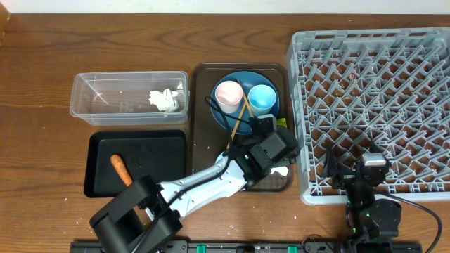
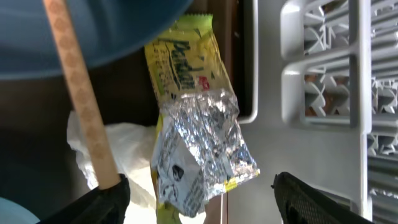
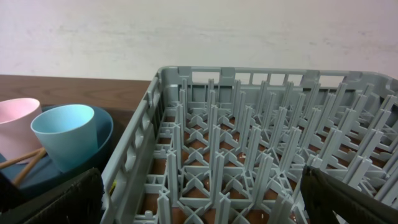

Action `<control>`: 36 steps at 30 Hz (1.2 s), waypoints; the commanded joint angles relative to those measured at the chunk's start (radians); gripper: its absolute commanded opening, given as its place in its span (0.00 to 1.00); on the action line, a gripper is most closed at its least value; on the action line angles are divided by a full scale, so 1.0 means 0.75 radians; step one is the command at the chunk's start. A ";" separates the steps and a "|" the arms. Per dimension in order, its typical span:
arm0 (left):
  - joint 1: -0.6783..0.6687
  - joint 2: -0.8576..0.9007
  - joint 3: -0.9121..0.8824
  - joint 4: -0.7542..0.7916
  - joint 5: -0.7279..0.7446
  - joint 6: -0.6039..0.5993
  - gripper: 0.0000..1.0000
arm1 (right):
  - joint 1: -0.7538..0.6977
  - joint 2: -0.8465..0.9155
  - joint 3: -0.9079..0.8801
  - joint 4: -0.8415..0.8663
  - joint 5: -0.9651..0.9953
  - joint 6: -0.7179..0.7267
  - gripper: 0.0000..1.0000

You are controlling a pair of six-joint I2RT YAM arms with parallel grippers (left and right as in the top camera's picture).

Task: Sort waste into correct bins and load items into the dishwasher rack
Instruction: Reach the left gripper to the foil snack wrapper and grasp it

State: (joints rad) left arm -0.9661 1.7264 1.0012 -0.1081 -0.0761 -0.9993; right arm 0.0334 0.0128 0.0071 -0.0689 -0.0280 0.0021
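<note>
My left gripper [image 2: 202,205] is open over the brown serving tray's right end, a crinkled foil wrapper [image 2: 205,143] lying below its fingers, unclamped. A yellow-green packet [image 2: 180,62] lies under the foil, with white paper [image 2: 124,155] to the left. One wooden chopstick [image 2: 78,93] rests against the left finger [image 2: 99,202]. The dark-blue plate [image 1: 242,76] carries a pink cup [image 1: 228,95], a light-blue cup [image 1: 262,97] and chopsticks [image 1: 240,116]. My right gripper [image 3: 202,199] is open above the near edge of the grey dishwasher rack [image 1: 295,105], holding nothing.
The clear tub [image 1: 130,75] at the left holds crumpled white paper [image 1: 165,100]. An orange carrot [image 1: 121,169] lies in the black tray [image 1: 95,169] in front of it. The brown serving tray [image 1: 200,105] sits between these bins and the rack.
</note>
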 commanded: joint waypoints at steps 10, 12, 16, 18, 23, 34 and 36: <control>0.001 0.003 0.023 -0.004 -0.125 -0.011 0.54 | -0.009 -0.002 -0.002 -0.005 0.002 -0.020 0.99; 0.001 0.003 0.023 -0.008 -0.125 -0.011 0.49 | -0.009 -0.002 -0.002 -0.005 0.002 -0.020 0.99; 0.001 0.003 0.020 -0.016 -0.125 -0.011 0.44 | -0.009 -0.002 -0.002 -0.005 0.002 -0.020 0.99; 0.001 0.003 0.019 -0.025 -0.125 -0.011 0.40 | -0.009 -0.002 -0.002 -0.005 0.002 -0.020 0.99; 0.001 0.003 0.011 -0.034 -0.125 -0.011 0.29 | -0.009 -0.002 -0.002 -0.005 0.002 -0.020 0.99; 0.001 0.003 0.005 -0.122 -0.120 -0.011 0.19 | -0.009 -0.002 -0.002 -0.005 0.002 -0.020 0.99; 0.000 0.003 0.005 -0.144 -0.119 -0.011 0.13 | -0.009 -0.002 -0.002 -0.005 0.002 -0.020 0.99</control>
State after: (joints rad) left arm -0.9661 1.7264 1.0012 -0.2012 -0.1455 -1.0161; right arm 0.0334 0.0128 0.0071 -0.0689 -0.0280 0.0021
